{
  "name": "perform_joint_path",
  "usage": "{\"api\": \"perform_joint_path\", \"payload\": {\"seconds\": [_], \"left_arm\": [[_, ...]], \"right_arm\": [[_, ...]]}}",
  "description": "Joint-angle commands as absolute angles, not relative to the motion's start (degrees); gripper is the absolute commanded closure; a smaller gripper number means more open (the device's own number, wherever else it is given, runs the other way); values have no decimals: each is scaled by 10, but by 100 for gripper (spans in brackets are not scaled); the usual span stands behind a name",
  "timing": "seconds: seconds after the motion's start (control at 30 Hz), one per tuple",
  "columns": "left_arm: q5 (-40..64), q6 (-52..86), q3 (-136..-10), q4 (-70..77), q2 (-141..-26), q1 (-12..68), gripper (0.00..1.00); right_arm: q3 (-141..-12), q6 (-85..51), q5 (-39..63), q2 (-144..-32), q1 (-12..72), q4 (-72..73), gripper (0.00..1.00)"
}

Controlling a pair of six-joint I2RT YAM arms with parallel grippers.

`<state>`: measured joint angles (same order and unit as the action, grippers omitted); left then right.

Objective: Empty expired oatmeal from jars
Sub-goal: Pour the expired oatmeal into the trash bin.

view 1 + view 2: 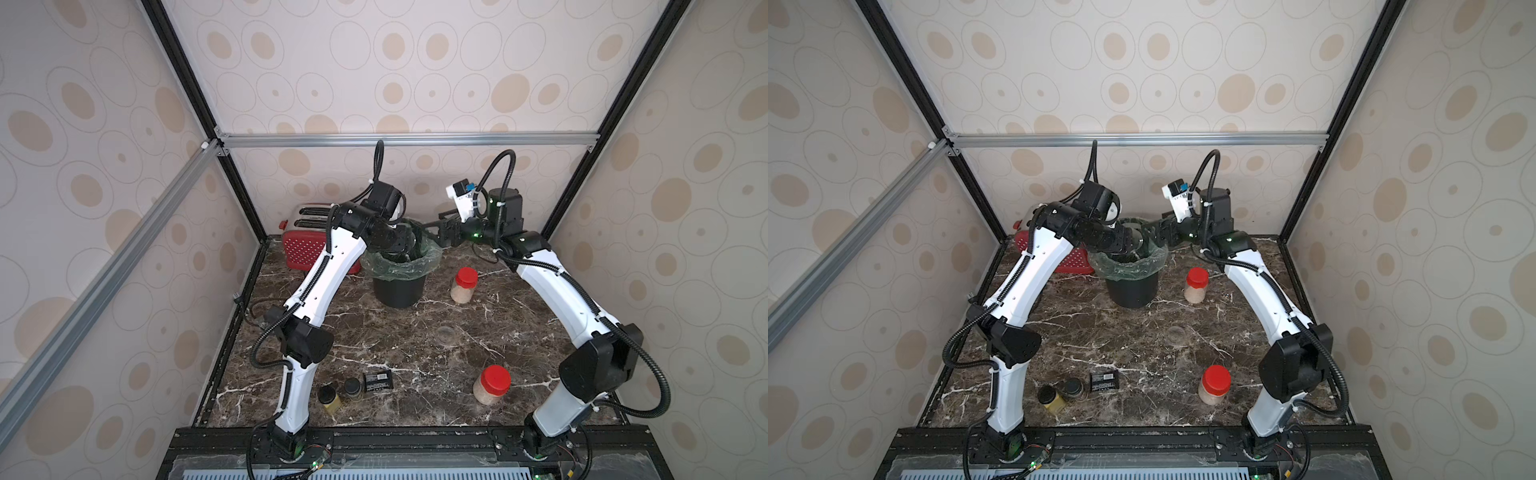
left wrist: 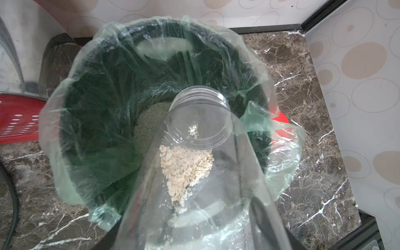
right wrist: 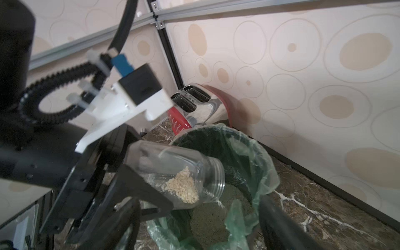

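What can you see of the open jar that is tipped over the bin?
The jar is small, clear plastic, round, with a threaded neck and no lid. The left gripper clamps its base end and holds it tilted, mouth down over the bin. A small heap of pale oatmeal lies inside near the neck.

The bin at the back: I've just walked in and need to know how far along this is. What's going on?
The left jaws are shut on an open jar, tipped over the lined bin. Oatmeal lies in the bin, and a little clings inside the jar. The right jaws hover open nearby, empty. Two red-lidded jars stand unopened on the table.
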<state>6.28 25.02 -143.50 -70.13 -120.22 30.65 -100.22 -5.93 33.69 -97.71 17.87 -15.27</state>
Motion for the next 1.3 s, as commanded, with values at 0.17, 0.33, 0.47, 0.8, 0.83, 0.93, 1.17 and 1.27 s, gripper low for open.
{"api": "perform_joint_path", "payload": {"seconds": [0.17, 0.33, 0.47, 0.8, 0.83, 0.93, 1.17, 1.27], "left_arm": [[37, 237, -1459, -739, -1199, 307, 100], [26, 232, -1461, -742, -1191, 307, 100], [22, 228, -1461, -748, -1193, 307, 100], [19, 221, -1463, -755, -1185, 306, 100], [18, 220, -1463, -756, -1183, 306, 100], [15, 214, -1464, -758, -1176, 305, 100], [22, 204, -1474, -764, -1179, 302, 100], [21, 202, -1470, -769, -1180, 301, 100]], "right_arm": [[-1120, -219, 342, -1075, 164, -226, 19], [-1282, -208, 317, -1189, 164, -343, 16], [-1370, -201, 316, -1256, 164, -367, 11], [-1445, -186, 385, -1330, 185, -377, 24], [-1444, -186, 387, -1329, 186, -380, 25], [-1435, -186, 397, -1323, 189, -392, 29], [-1328, -190, 406, -1257, 199, -371, 38], [-1270, -190, 406, -1228, 200, -352, 40]]}}
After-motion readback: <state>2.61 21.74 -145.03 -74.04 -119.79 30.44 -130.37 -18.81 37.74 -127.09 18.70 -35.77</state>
